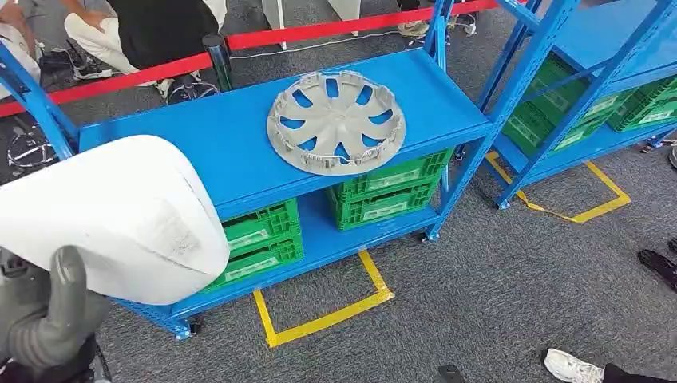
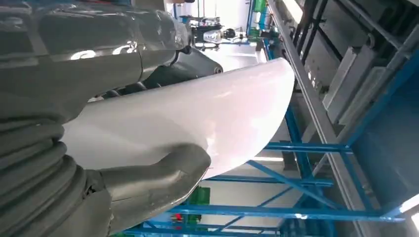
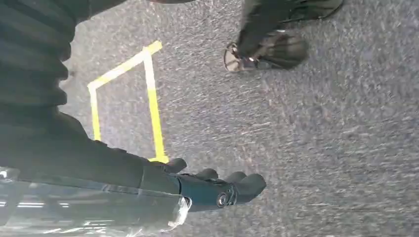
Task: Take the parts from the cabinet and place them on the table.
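Observation:
My left hand [image 1: 49, 319] grips a large white curved part [image 1: 112, 215] at the lower left of the head view, in front of the blue cabinet [image 1: 223, 152]. Up close, the thick grey thumb [image 2: 158, 173] presses one face of the white part [image 2: 207, 113] and the darker fingers lie behind it. A grey wheel cover [image 1: 336, 121] lies flat on the cabinet's top shelf, apart from both hands. My right hand [image 3: 207, 190] hangs over the grey carpet with its fingers [image 3: 239, 185] stretched out and nothing in them.
Green crates [image 1: 387, 190] fill the cabinet's lower shelf. A second blue rack [image 1: 583, 88] with green crates stands to the right. Yellow tape [image 1: 327, 317] marks the carpet. A red barrier [image 1: 160, 68] runs behind, with people seated beyond it. A person's shoes [image 1: 571, 365] are at lower right.

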`<state>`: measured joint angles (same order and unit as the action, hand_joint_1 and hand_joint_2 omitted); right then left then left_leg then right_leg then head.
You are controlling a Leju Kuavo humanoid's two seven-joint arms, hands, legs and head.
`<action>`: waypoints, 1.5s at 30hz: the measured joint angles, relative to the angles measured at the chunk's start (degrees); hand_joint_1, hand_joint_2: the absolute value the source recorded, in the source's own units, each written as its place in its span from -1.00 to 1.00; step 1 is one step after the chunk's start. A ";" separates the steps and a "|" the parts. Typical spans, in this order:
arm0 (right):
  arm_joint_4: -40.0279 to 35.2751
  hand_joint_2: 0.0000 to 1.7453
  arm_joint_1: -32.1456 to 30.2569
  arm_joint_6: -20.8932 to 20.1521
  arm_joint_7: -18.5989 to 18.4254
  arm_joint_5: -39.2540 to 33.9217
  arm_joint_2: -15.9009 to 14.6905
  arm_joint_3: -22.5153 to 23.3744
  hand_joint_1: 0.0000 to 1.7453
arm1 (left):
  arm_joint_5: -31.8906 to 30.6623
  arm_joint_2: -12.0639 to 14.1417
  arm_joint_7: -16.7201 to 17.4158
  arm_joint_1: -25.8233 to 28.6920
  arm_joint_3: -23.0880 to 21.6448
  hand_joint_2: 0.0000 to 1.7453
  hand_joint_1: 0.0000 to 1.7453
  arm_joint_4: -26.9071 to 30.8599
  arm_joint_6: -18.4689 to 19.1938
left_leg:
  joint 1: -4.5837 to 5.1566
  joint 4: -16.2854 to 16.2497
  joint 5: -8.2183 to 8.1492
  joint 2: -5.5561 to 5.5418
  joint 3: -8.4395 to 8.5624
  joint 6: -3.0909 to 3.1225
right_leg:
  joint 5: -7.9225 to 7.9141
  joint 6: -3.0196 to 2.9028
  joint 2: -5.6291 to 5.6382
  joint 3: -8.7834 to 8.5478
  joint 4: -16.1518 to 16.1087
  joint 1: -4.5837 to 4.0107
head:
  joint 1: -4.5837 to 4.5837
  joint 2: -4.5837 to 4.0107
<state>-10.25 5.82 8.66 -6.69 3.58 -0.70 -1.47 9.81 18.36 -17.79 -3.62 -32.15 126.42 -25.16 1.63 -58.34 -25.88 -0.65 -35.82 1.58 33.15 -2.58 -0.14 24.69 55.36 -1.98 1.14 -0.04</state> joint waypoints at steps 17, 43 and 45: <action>-0.35 1.00 -0.12 -0.65 -0.70 0.04 -0.13 -2.38 -1.00 | -1.57 -0.17 1.18 0.11 -0.98 1.00 1.00 0.09 -0.96 | -3.88 -0.23 -8.88 0.41 8.54 -5.12 | -8.34 4.49 -0.36 12.37 3.53 3.05 | -2.12 0.00; -0.92 1.00 -0.57 -0.48 0.04 -1.53 0.96 -4.57 -1.00 | -2.95 -0.17 3.30 -0.13 -1.81 1.00 1.00 0.52 -2.16 | -2.33 -10.48 -5.91 0.68 -1.10 -4.34 | -3.90 0.45 -0.62 4.38 -0.49 0.77 | -2.34 0.00; -0.92 1.00 -0.51 -0.48 0.07 -1.64 1.03 -4.57 -1.00 | -2.95 -0.17 3.26 -0.18 -1.84 1.00 1.00 0.55 -2.16 | -2.54 -1.64 -4.91 0.91 4.01 -4.23 | -3.52 1.03 -0.59 5.34 0.90 0.85 | -2.66 0.00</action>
<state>-11.17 5.31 8.17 -6.62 1.95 0.33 -6.03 6.86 18.18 -14.54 -3.79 -33.99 126.97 -27.32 -0.91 -59.99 -30.79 0.26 -31.81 -2.65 29.63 -1.55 -0.73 30.03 56.27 -1.13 -1.53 -0.04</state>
